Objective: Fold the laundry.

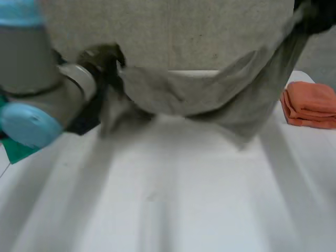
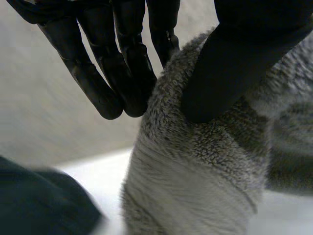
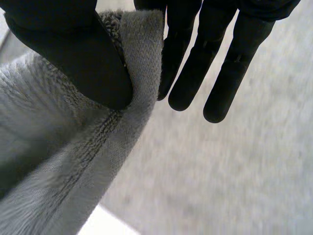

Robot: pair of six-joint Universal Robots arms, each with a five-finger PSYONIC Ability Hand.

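Laundry job, and the grey towel (image 1: 199,97) is up in the air, stretched between my two hands across the middle of the frame. My left hand (image 1: 105,60) has one end at the upper left, beside the big grey left arm (image 1: 31,73). In its wrist view the thumb (image 2: 234,63) squeezes the fluffy edge against the fingers (image 2: 122,78), so that hand is clamped on the towel. My right hand (image 1: 315,16) is in the upper right corner of the frame, higher than the left. Its thumb (image 3: 73,54) presses the towel's hemmed edge against one finger, and the other fingers (image 3: 230,63) stick out straight. That is a pinch too.

Why hold it like this? I think two ends held apart let the towel hang open, so I can lay it flat on the white table (image 1: 173,199) before any fold. The middle sags low (I cannot tell if the lowest flap touches the table).

A folded orange cloth (image 1: 310,105) sits at the right edge of the frame, apart from the towel. I guess it is a done piece, put out of the way. This towel has no fold yet. Both pinches are small, so a fast swing could pull an edge loose.
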